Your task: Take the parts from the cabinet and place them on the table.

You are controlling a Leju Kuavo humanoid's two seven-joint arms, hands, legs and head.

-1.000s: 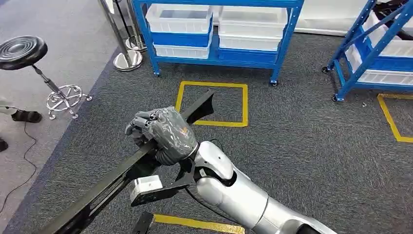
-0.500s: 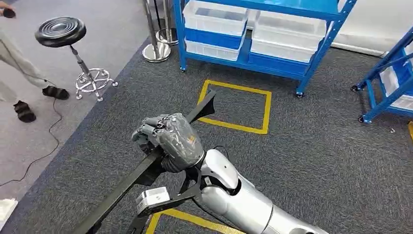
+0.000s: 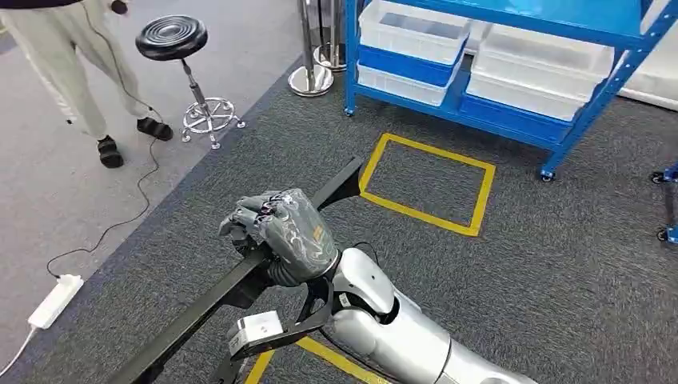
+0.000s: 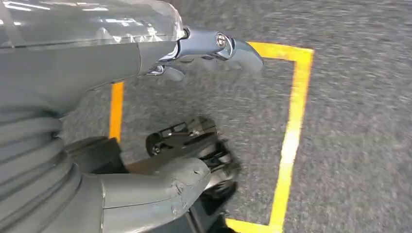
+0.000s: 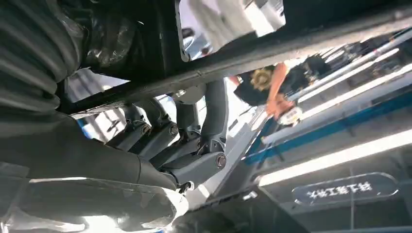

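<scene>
My right hand (image 3: 284, 232) grips a long black bar-shaped part (image 3: 340, 182) nearer its upper-right end, held low over the grey carpet. The part runs from the picture's lower left up toward a yellow floor square (image 3: 428, 180). In the right wrist view, the dark fingers (image 5: 155, 141) curl around the same black part (image 5: 291, 43). My left hand (image 4: 97, 73) hangs above the carpet with fingers and thumb apart and nothing between them.
A blue rack (image 3: 560, 120) with white bins (image 3: 412, 28) stands at the back right. A black stool (image 3: 172, 38) and chrome post bases (image 3: 310, 78) are at the back left. A person (image 3: 72, 56) stands at far left, and a power strip (image 3: 54, 300) with its cable lies on the floor.
The whole picture has shifted: the camera turned left, so the rack slid right and more of the person came into view. My right hand keeps the same hold on the black part.
</scene>
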